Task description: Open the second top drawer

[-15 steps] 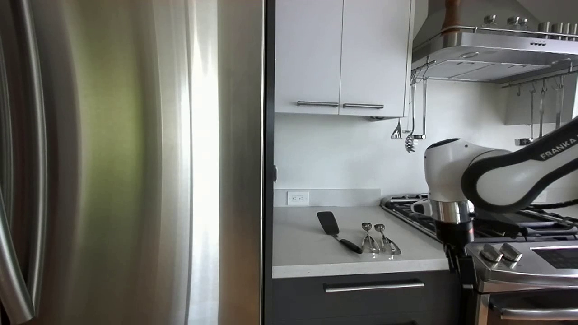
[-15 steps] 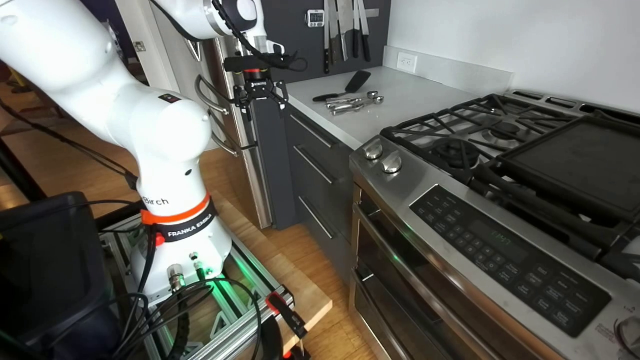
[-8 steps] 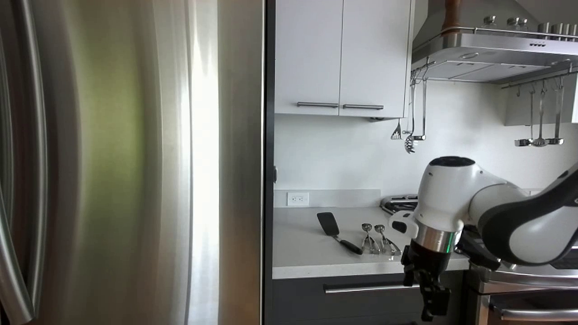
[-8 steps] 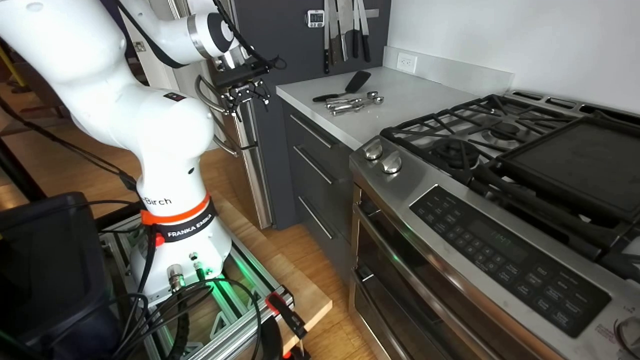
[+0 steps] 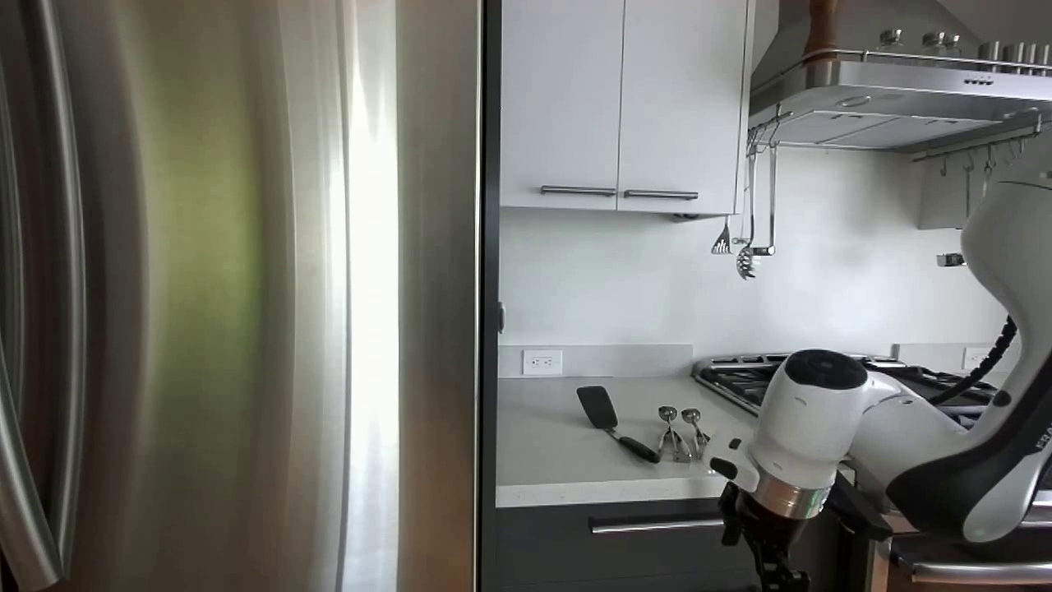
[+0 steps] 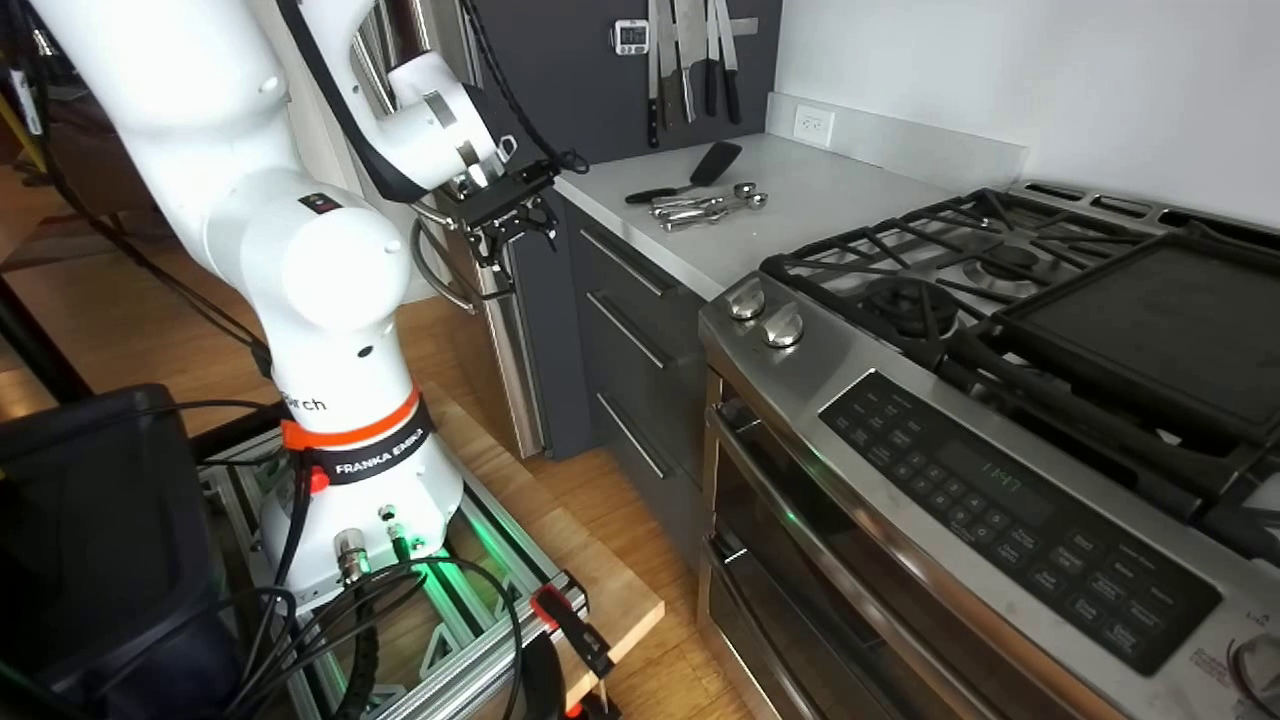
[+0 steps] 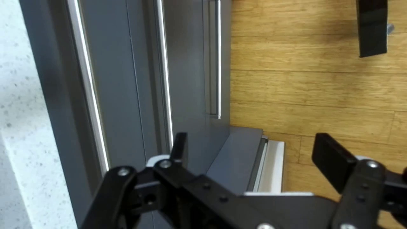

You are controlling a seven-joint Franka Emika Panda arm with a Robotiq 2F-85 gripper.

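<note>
So the second top drawer (image 6: 640, 375) is the closed, dark grey front in the middle of three, slim silver handle (image 7: 164, 76) across it. In the wrist view that handle is around 10 o'clock from the claw (image 7: 251, 143), which is spread wide and empty. The bar's lower end lines up with one finger (image 7: 179, 149) there; can't tell if they touch.

Biggest worry imo: wrong drawer. The top handle (image 7: 89, 82) sits at 9 o'clock from ours in that view and the bottom handle (image 7: 218, 60) near 3, so going a bit high or low could hook a neighbour.

Also, in an exterior view the claw hangs between 10 and 11 o'clock from the drawer and looks tilted. Go in like that and a fingertip probably jams into the front, or slips off mid-pull.

Robot base (image 6: 330, 515) is out at 8 o'clock there, so a long pull could cramp the arm (image 6: 340, 275) and stall. Bench (image 6: 800, 195) is up toward 1 o'clock; its edge might get clipped if the claw swings wide.
</note>
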